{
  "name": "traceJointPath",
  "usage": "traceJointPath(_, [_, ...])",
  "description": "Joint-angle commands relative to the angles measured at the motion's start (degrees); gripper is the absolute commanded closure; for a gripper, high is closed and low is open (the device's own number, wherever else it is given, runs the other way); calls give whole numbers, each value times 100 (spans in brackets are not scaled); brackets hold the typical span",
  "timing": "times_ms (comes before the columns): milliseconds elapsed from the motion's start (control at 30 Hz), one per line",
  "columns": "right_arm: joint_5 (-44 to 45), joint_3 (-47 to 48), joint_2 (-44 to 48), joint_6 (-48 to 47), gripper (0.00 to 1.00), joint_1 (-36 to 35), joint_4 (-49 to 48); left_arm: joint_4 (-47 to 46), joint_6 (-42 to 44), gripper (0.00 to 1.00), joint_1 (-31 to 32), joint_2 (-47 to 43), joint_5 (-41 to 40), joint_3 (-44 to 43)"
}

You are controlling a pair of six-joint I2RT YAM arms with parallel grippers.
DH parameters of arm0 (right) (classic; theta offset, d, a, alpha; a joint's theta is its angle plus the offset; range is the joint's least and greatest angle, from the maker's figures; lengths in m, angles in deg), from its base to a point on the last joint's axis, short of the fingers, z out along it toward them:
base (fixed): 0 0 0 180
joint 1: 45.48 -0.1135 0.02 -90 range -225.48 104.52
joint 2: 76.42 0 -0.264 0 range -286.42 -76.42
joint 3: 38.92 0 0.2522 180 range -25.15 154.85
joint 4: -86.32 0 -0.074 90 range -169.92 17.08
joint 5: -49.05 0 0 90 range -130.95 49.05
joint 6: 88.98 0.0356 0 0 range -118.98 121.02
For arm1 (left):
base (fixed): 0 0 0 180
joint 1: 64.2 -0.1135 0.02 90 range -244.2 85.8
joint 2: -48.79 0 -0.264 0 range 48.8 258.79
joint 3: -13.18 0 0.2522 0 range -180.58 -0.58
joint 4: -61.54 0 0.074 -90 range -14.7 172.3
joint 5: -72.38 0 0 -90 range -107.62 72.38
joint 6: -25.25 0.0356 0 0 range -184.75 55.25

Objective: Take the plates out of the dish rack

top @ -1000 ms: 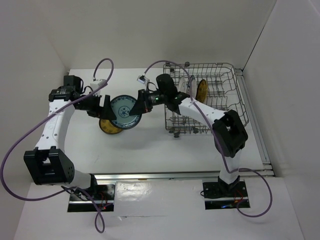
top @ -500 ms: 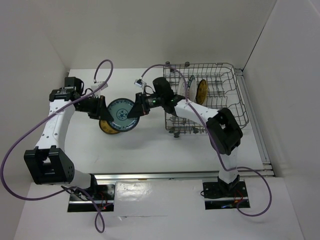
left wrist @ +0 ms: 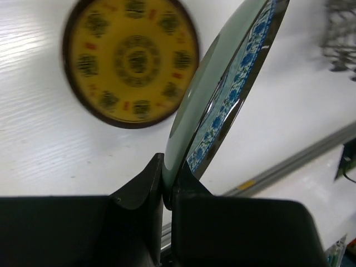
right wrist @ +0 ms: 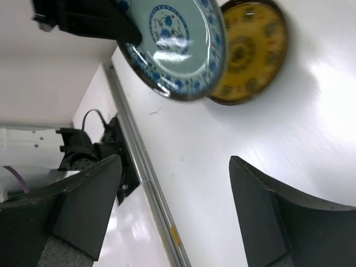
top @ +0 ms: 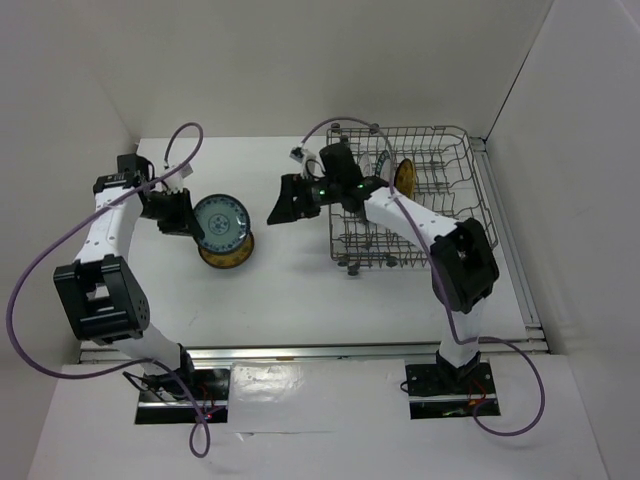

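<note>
A teal-blue plate (top: pixel 221 222) hangs tilted over the table's left part, and my left gripper (top: pixel 190 217) is shut on its left rim. In the left wrist view that plate (left wrist: pixel 228 94) stands edge-on, pinched between the left gripper (left wrist: pixel 167 169). Under it an ochre-yellow plate (top: pixel 227 254) lies flat on the table. My right gripper (top: pixel 279 204) is open and empty, to the right of the teal plate and apart from it. The right wrist view shows both plates (right wrist: pixel 172 39) (right wrist: pixel 250 50) beyond its spread fingers (right wrist: pixel 89 200). The dish rack (top: pixel 460 200) at the right holds another yellow plate (top: pixel 404 178) upright.
A metal rail (top: pixel 300 350) runs along the table's front edge. White walls close in the left, back and right sides. Purple cables (top: pixel 60 250) loop off both arms. The right arm reaches across the rack's left end.
The left gripper closed on the teal plate. The right gripper let go, opened wide and drew back right. The left arm carried the plate left, above the yellow plate.
</note>
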Motion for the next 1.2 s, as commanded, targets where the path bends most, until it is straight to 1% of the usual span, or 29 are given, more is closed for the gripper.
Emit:
traceJointPath(0, [367,-71,892,-225,15,300,379,-422,-280,100,-113,451,-623,-142])
traceJointPath(133, [561,114,1067,-559,13,353,1013,-475,-333,100,-113,978,-737,-290])
traceJointPath(200, [622,114,1155,-621,13,353,1066,-475,-333,100,-113,1181,-571,-378])
traceJointPath(267, [623,52,1244,-621,13,353,1067,-414,-333,100,-113,1402,-570,-484])
traceJointPath(300, [675,-9,1322,-621,13,353,1067,-413,-333,98,-113,1402,-570,-484])
traceJointPath(367, [675,-9,1384,-673,13,353,1119,-413,-333,90,-113,1402,-623,-484])
traceJointPath(400, [823,-9,1445,-673,13,353,1120,-413,-333,85,-113,1454,-623,-484])
traceJointPath(433, [903,-9,1446,-673,13,353,1250,-413,-281,74,-113,1455,-684,-484])
traceJointPath(533, [1350,69,1507,-621,12,406,1435,-264,-149,61,-113,1621,-816,-484])
traceJointPath(567, [1430,122,1507,-551,12,406,1601,-203,-70,53,-113,1622,-817,-563])
traceJointPath(700, [1677,368,1577,-603,12,458,1884,-44,132,41,-113,1701,-878,-704])
traceJointPath(800, [1879,369,1709,-603,12,511,1946,18,132,39,-113,1701,-974,-756])
traceJointPath(867, [1932,421,1779,-603,12,511,2024,78,185,38,-43,1701,-1351,-757])
traceJointPath(900, [2002,421,1841,-603,12,581,2129,79,185,38,96,1701,-1501,-757])
traceJointPath(933, [2055,474,1841,-603,12,660,2200,79,237,36,98,1631,-1798,-757])
traceJointPath(1033, [2520,763,1894,-603,11,950,2709,79,378,30,352,1491,-2230,-757])
traceJointPath(1167, [3486,1062,1894,-656,8,1406,3219,79,326,29,405,1437,-2512,-757])
